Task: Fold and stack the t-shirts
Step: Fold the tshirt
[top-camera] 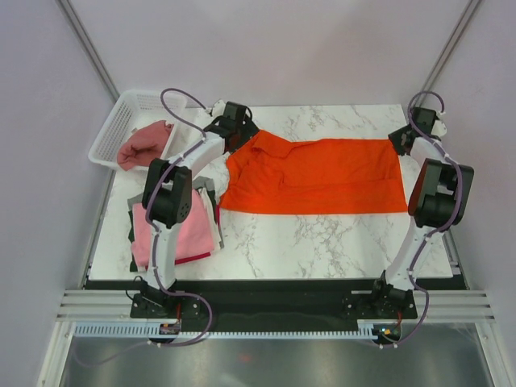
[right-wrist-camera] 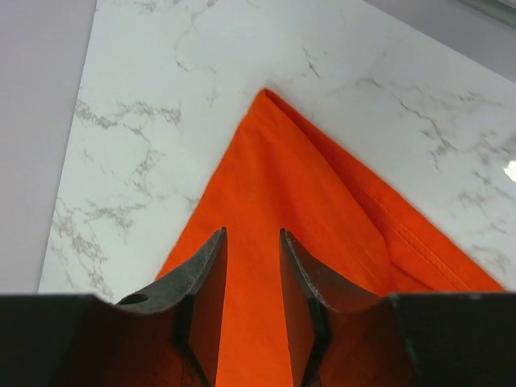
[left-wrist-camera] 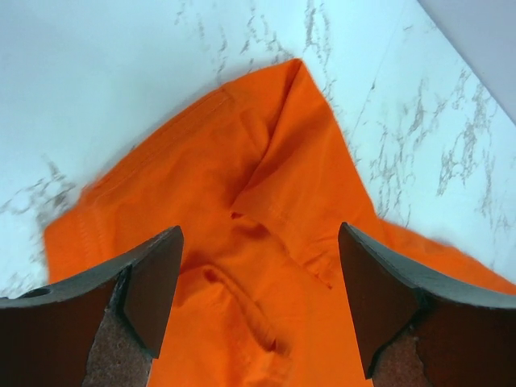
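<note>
Your orange shirt [top-camera: 322, 177] lies spread across the middle of the marble table [top-camera: 322, 234], long side running left to right. Its left end is rumpled and its right end is flat. Your left gripper [left-wrist-camera: 260, 234] hangs over that rumpled end with its jaws released and wide apart, the creased cloth showing between them. Your right gripper [right-wrist-camera: 251, 238] sits at the shirt's far right corner. Its jaws are only narrowly apart with orange in the gap, and they do not pinch the cloth but only hover over it. Beside the left arm, a pink shirt [top-camera: 189, 230] tops a small pile with darker cloth edges beneath. A dusty rose shirt [top-camera: 145, 145] lies crumpled in the white basket [top-camera: 109, 133] at the far left corner.
</note>
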`<action>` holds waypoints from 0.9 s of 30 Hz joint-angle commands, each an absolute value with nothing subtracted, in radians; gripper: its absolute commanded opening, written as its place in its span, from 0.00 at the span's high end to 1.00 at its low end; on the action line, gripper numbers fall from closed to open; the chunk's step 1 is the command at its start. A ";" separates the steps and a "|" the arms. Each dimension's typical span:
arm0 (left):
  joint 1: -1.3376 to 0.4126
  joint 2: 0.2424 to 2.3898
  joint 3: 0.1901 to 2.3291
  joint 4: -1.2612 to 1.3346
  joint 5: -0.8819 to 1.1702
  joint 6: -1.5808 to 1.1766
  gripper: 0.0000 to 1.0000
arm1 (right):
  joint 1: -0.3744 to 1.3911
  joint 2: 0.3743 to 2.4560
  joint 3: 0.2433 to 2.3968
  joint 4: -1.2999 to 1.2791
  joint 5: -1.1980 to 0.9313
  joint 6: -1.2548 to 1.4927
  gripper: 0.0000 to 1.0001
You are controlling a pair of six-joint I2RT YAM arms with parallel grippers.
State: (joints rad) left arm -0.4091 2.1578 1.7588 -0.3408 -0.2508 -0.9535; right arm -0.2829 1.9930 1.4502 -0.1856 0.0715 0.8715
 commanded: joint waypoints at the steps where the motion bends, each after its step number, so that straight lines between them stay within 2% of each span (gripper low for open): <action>1: -0.403 2.215 1.884 -0.290 -0.224 -0.973 0.15 | -0.272 2.094 1.638 -0.238 0.132 0.867 0.59; 6: -0.403 2.301 1.976 -0.285 -0.181 -0.922 0.16 | -0.265 2.246 1.824 -0.287 0.187 0.776 0.49; 10: -0.402 2.296 1.962 -0.290 -0.184 -0.922 0.18 | -0.267 2.338 1.933 -0.328 0.216 0.739 0.48; 20: -0.402 2.313 1.973 -0.293 -0.149 -0.916 0.22 | -0.264 2.454 1.990 -0.339 0.245 0.678 0.48; 23: -0.403 2.335 1.990 -0.308 -0.135 -0.897 0.24 | -0.264 2.476 2.005 -0.341 0.232 0.680 0.52; 24: -0.403 2.344 1.994 -0.313 -0.133 -0.900 0.25 | -0.262 2.480 2.008 -0.339 0.229 0.680 0.60; 27: -0.403 2.362 2.009 -0.328 -0.129 -0.902 0.25 | -0.259 2.487 2.011 -0.339 0.219 0.677 0.68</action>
